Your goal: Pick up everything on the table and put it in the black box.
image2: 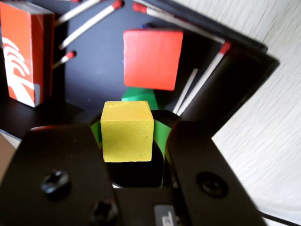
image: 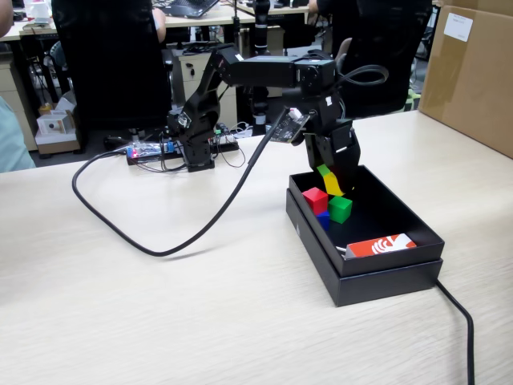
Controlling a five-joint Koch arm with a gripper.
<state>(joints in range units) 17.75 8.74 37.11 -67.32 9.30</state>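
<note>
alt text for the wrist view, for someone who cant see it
A yellow cube sits between the black gripper jaws, held over the inside of the black box. Beyond it lie a red cube and part of a green cube, with loose matches scattered around and an orange-and-white matchbox at upper left.

No words, numbers or brand names can be read. The orange-and-white matchbox [image: 381,245] – lying at the near end of the black box [image: 401,277], against its rim – bears only a white emblem of curved stripes. A white label [image: 458,26] on the brown cardboard box [image: 473,76] is too small to read.
</note>
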